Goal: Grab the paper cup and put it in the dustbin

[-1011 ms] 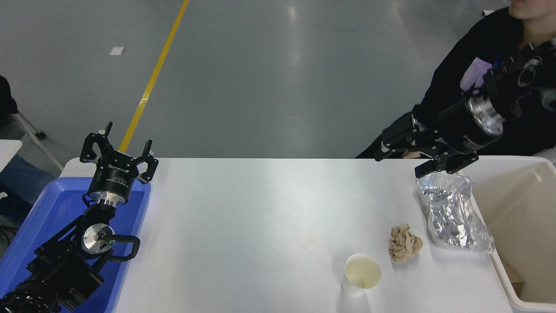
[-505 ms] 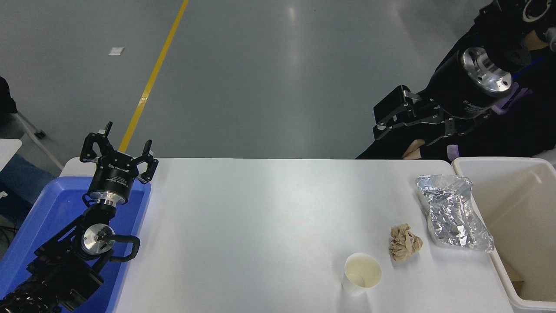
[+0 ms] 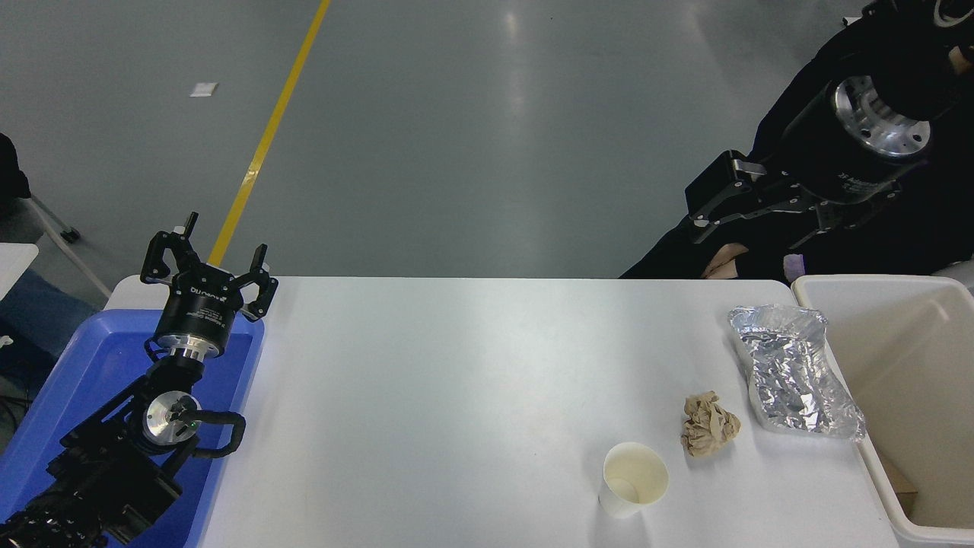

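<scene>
The paper cup [image 3: 635, 479] stands upright on the white table near the front right, rim up, cream inside showing. The dustbin [image 3: 837, 285] is the big cream-white bin at the table's right edge. My right gripper [image 3: 765, 217] hangs high above the table's far right corner. It is open and empty, far behind and above the cup. My left gripper [image 3: 209, 262] is parked open over the blue tray at the lower left.
A crumpled brown paper ball [image 3: 709, 435] lies just right of the cup. A crinkled silver foil tray [image 3: 795, 373] lies beside the bin. A blue plastic tray [image 3: 76, 380] sits at the left. A person in dark clothes [image 3: 727, 262] sits behind the far right corner.
My right gripper has risen a little higher above the table, empty. The cup, paper ball, foil tray and left arm have not moved.
</scene>
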`<state>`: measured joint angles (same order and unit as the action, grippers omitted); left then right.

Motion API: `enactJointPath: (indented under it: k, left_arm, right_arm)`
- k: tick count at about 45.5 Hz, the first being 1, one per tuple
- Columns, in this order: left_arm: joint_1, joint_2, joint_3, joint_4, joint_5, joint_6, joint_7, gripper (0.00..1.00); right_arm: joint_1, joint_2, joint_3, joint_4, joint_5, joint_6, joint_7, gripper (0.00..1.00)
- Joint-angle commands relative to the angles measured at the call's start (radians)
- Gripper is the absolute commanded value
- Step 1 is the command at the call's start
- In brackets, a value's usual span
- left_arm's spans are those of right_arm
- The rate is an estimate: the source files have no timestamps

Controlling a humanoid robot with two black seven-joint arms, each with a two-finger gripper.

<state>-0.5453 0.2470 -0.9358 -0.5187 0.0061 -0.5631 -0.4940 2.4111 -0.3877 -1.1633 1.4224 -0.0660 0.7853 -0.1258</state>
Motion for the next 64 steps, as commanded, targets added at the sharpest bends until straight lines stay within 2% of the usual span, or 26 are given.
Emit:
enactJointPath:
  k: [1, 15, 25, 39, 41, 50, 64]
  left_arm:
    - [0.001, 0.0, 0.0, 0.0, 0.0, 0.0, 0.0, 0.98]
    - [-0.001, 0.0, 0.0, -0.001, 0.0, 0.0, 0.0, 0.98]
    - [-0.001, 0.0, 0.0, -0.001, 0.0, 0.0, 0.0, 0.98]
    - [-0.001, 0.0, 0.0, 0.0, 0.0, 0.0, 0.0, 0.98]
    - [-0.001, 0.0, 0.0, -0.001, 0.0, 0.0, 0.0, 0.98]
    - [-0.001, 0.0, 0.0, 0.0, 0.0, 0.0, 0.0, 0.98]
    - [-0.001, 0.0, 0.0, -0.001, 0.0, 0.0, 0.0, 0.98]
  right_arm:
    - [-0.013, 0.001, -0.004, -0.002, 0.0, 0.0, -0.005, 1.0]
    - [-0.222, 0.016, 0.048, 0.0, 0.009, 0.0, -0.005, 1.0]
    - [-0.454, 0.084, 0.159, -0.049, 0.002, 0.0, -0.005, 1.0]
    - [-0.567, 0.132, 0.149, -0.05, 0.014, 0.0, -0.003, 1.0]
    - [-0.593, 0.145, 0.151, -0.05, 0.015, 0.0, -0.003, 0.98]
    - [-0.658, 0.164, 0.146, -0.05, 0.022, -0.245, -0.005, 0.97]
    - [-0.744, 0.208, 0.146, -0.05, 0.018, -0.383, -0.003, 0.98]
